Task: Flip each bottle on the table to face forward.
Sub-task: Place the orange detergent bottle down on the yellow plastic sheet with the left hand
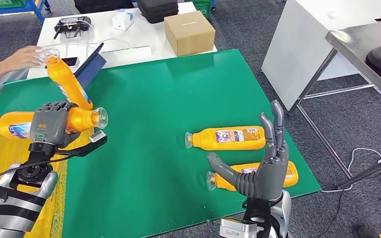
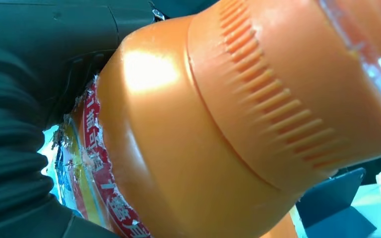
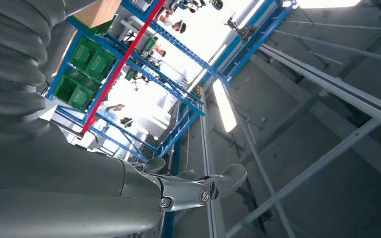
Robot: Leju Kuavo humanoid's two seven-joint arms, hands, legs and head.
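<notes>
The orange bottle in the left hand [image 1: 49,126] lies roughly level above the left edge of the green counter [image 1: 149,99], its clear cap pointing toward the middle of the mat. I will call it the held bottle [image 1: 82,119]; the hand's fingers are wrapped round its waist, over the label, and the left wrist view shows the bottle's ribbed shoulder sticking out clear of the palm.

Just behind it a second bottle [image 1: 67,82] stands tilted, cap up, and a person's hand [image 1: 22,55] reaches in from the far left with its fingers at that cap. Whether the two bottles touch I cannot tell.

Two more lie flat near the right side of the mat: the upper bottle [image 1: 228,138] with its printed label showing and cap to the left, and the lower bottle [image 1: 258,174], partly hidden by the right hand [image 1: 263,166]. That hand is raised above it, palm turned inward, fingers straight and spread, thumb out to the side, holding nothing.

My guess is the flip of the held bottle is under way. What is called for next is a roll of the left wrist until the label faces front, then a gentle set-down on the green, clear of the person's bottle.

Beyond the mat sit a cardboard box [image 1: 189,32] and a white table [image 1: 129,29].
</notes>
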